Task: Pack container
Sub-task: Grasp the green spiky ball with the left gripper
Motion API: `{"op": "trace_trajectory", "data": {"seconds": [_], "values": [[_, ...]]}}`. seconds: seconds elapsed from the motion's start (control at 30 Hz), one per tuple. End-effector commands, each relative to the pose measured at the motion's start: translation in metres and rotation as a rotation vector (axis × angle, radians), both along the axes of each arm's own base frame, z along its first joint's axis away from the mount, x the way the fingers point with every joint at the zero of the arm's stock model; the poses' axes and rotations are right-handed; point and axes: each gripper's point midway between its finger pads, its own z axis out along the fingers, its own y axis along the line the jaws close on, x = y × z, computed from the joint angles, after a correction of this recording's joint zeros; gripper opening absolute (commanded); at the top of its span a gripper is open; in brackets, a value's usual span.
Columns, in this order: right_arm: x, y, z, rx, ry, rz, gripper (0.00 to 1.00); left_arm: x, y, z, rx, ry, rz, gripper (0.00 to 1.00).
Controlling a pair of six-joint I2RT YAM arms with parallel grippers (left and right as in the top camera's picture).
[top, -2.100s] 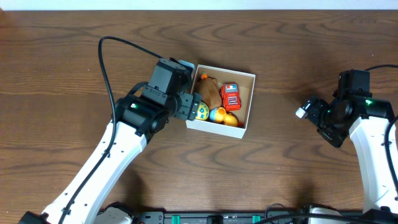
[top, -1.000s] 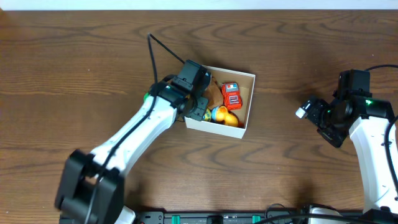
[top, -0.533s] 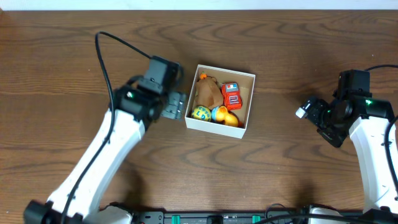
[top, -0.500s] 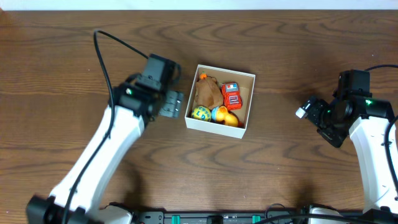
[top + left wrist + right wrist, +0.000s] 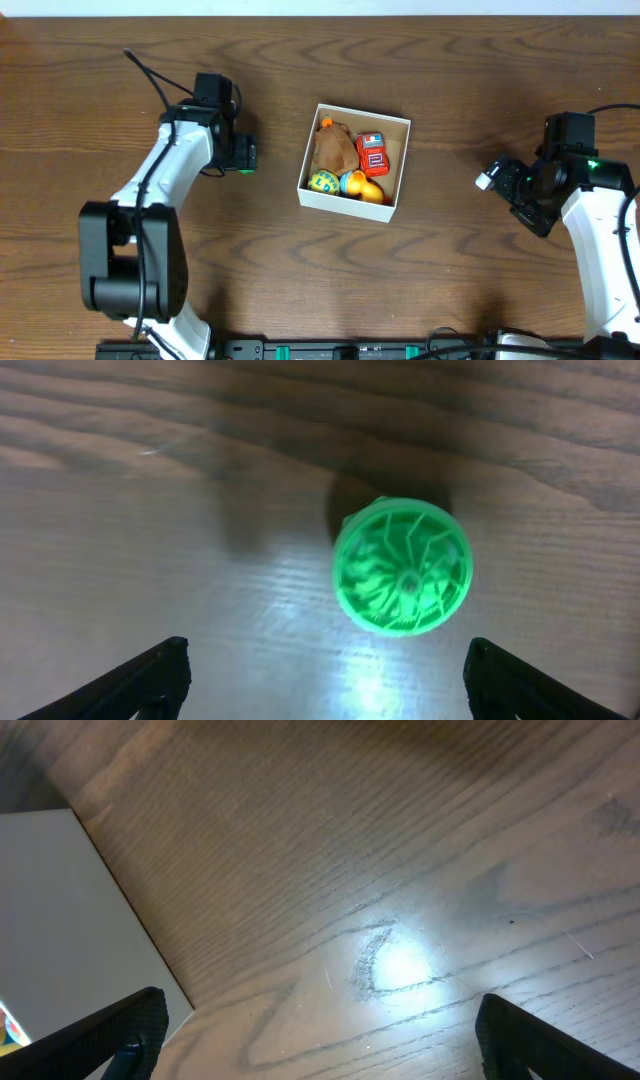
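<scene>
The container (image 5: pixel 403 160), a square white box with a tan inside, stands mid-table. It holds a brown toy (image 5: pixel 333 148), a red car (image 5: pixel 372 154), a yellow-green ball (image 5: pixel 322 182) and an orange-and-blue toy (image 5: pixel 358 186). My left gripper (image 5: pixel 243 155) is left of the box, open and empty. A round green toy (image 5: pixel 402 566) lies on the table just ahead of its jaws (image 5: pixel 325 657); a green glimpse of it shows in the overhead view (image 5: pixel 240 168). My right gripper (image 5: pixel 492 178) is open and empty, right of the box (image 5: pixel 60 920), with its jaws (image 5: pixel 320 1010) over bare wood.
The table (image 5: pixel 450 270) is dark brown wood. A black cable (image 5: pixel 150 72) runs from the left arm toward the far left. The table's far edge shows along the top of the overhead view.
My left gripper was in the box's left side. It let go of the yellow-green ball there and moved left over the green round toy. The right arm has not moved.
</scene>
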Motion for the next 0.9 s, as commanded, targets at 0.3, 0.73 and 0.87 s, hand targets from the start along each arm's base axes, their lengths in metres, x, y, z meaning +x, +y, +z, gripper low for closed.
{"op": "trace_trajectory", "data": {"seconds": [0.3, 0.73, 0.87], "values": [[0.000, -0.001, -0.001, 0.007, 0.007, -0.016, 0.99, 0.007, -0.009, -0.024, -0.039, 0.011, -0.018, 0.88], [0.000, -0.001, -0.001, 0.007, 0.007, -0.016, 0.99, 0.010, -0.022, -0.043, -0.110, 0.034, -0.033, 0.87], [0.000, -0.001, -0.001, 0.007, 0.007, -0.016, 0.99, 0.008, -0.022, -0.050, -0.108, 0.050, -0.032, 0.84]]}}
